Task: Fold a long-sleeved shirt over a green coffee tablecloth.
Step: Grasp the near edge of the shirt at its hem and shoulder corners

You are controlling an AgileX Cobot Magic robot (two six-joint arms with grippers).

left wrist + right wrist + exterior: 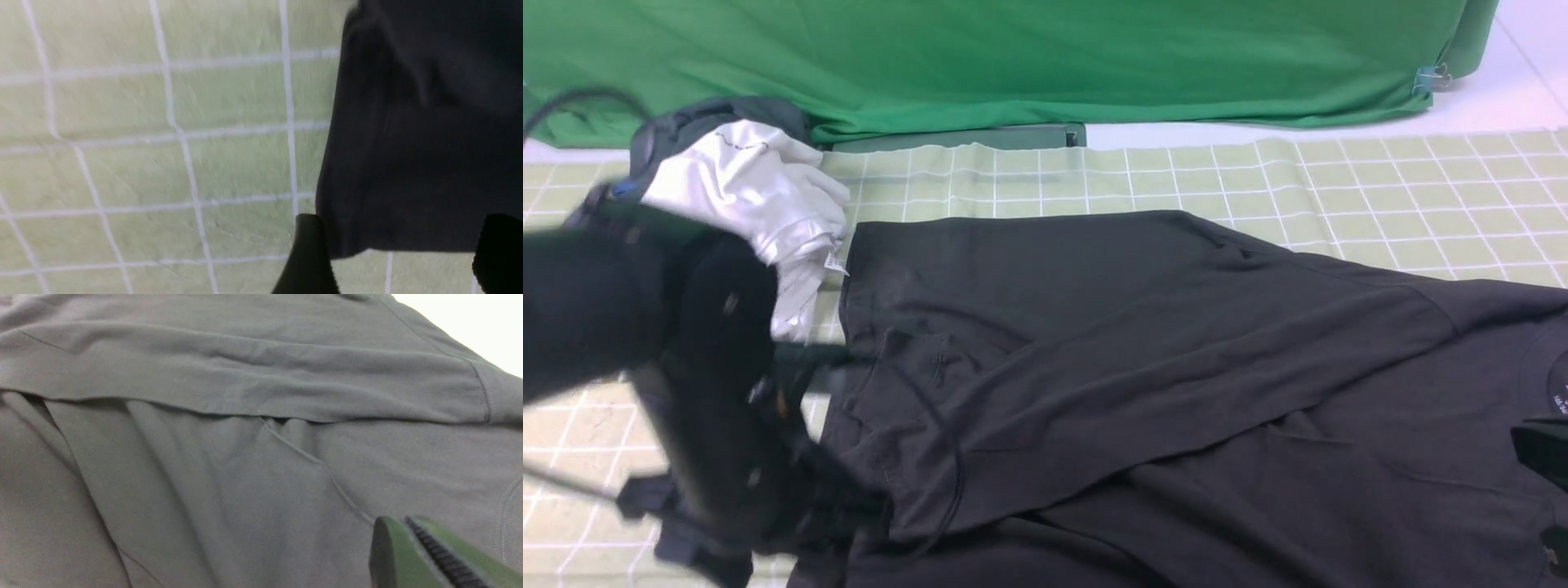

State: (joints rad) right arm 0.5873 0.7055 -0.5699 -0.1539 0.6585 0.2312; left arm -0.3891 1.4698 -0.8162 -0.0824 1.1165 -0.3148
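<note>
The long-sleeved shirt (1143, 351), black, lies spread over the green coffee tablecloth (1421, 196), with one layer folded across its body. My left arm (719, 392) is blurred at the shirt's left edge. In the left wrist view my left gripper (404, 222) stands open. Its two dark fingers (308, 253) are wide apart, and the shirt's hem (408, 171) lies loose between them over the grid cloth (163, 163). My right gripper (406, 524) is shut with nothing between its green fingers, high above the shirt's fabric (229, 477). A dark part of it (1543, 445) shows at the far right.
A heap of white and grey garments (752, 196) lies at the back left, touching the shirt's corner. The bright green backdrop cloth (1013, 65) hangs behind the table. A dark cable (572, 102) loops above the left arm.
</note>
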